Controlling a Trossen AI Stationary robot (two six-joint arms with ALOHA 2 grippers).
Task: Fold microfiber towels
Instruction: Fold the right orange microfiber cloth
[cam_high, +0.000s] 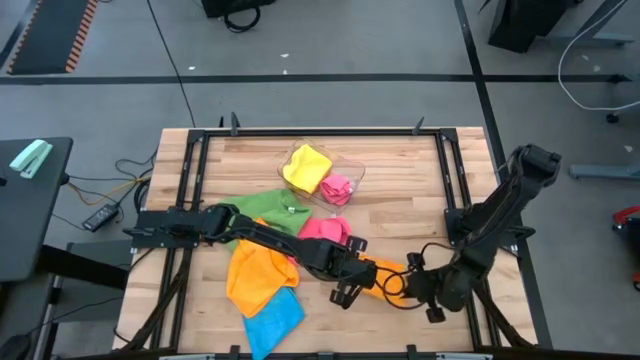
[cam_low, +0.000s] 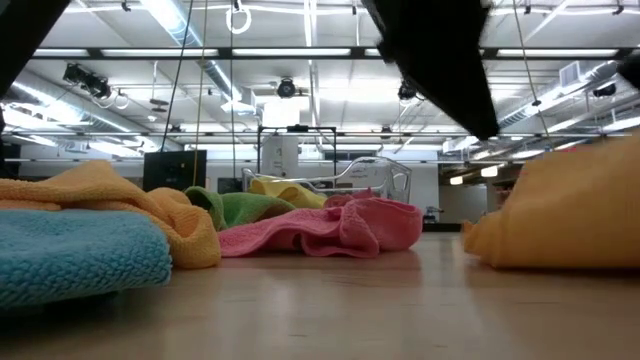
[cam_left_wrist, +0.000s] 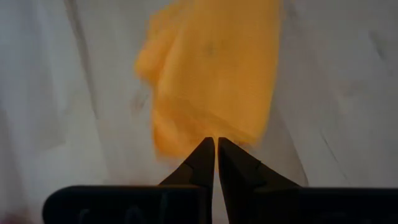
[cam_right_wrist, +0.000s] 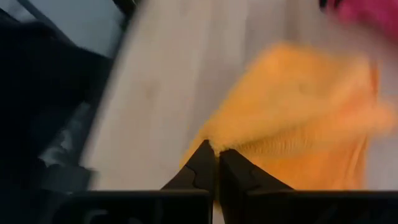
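Note:
A small orange towel (cam_high: 383, 270) lies near the table's front, right of centre, between my two grippers. My left gripper (cam_high: 347, 290) reaches in from the left and is shut at the towel's left end. My right gripper (cam_high: 406, 288) comes from the right and is shut at its right end. The low view shows this towel (cam_low: 570, 205) bunched up, its lower part on the table. Green (cam_high: 268, 207), pink (cam_high: 325, 230), a second orange (cam_high: 256, 275) and blue (cam_high: 273, 320) towels lie loose to the left. My left gripper holds nothing between its two fingers, slanting down from the table's left. The cloth spreads out beyond the fingers. My right gripper pinches a corner of the orange towel (cam_right_wrist: 216, 144) between its fingers, slanting down from the table's right. The rest of the cloth spreads away from the fingers over the table.
A clear tray (cam_high: 352, 168) at the far middle holds a yellow towel (cam_high: 306, 166) and a pink one (cam_high: 338, 186). A dark frame (cam_high: 320, 130) runs round the tabletop. Bare wood lies at the far right (cam_high: 410, 190).

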